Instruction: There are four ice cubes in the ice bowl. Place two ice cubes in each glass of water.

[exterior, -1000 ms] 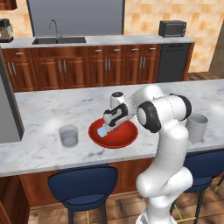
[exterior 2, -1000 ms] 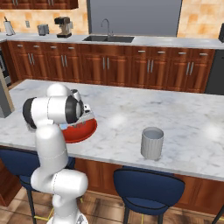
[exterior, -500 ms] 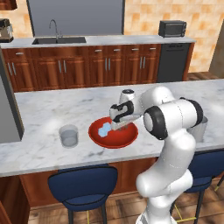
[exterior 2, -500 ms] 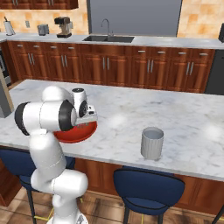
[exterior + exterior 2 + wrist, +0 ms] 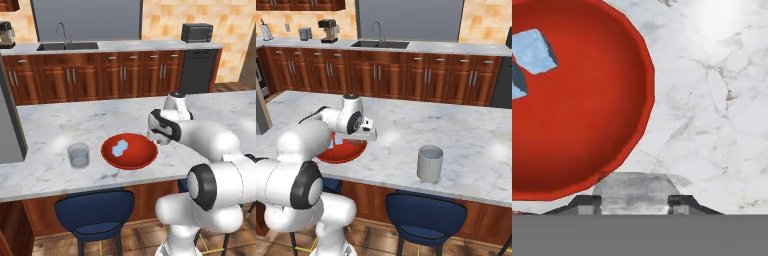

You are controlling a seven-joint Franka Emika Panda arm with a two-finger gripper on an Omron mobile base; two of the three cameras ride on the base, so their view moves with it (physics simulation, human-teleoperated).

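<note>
Ice cubes: we judge them light, rigid and slick, with little face area, so the hold belongs on two opposite flat faces, centred. An off-centre or corner pinch would likely squirt a cube out. The end effector (image 5: pixel 632 202) has its jaws roughly half closed, and a pale see-through block (image 5: pixel 634 190) sits between the fingertips (image 5: pixel 584 202), spanning the gap and showing the marble through it. We read this block as one ice cube held face to face, though little of it shows in the hand view. The remaining ice cubes (image 5: pixel 119 148) lie clustered near the middle of the red bowl (image 5: pixel 140 157), which rests on the worktop (image 5: pixel 75 120) between the two glasses. The clear glass (image 5: pixel 79 155) stands just beside the bowl on one side. The ribbed glass (image 5: pixel 430 163) stands well apart on the other side, near the front edge. We cannot tell whether either glass already holds ice. Arm (image 5: pixel 210 140) pose: it reaches forward low over the worktop with the forearm nearly level, and the hand hangs at the bowl's rim on the ribbed-glass side. The hand points steeply down, so its camera looks at bare marble with much of the bowl and two ice cubes off to one side. Our judgement is that the release should come low over a glass mouth, since a slick cube dropped from height could bounce out.
</note>
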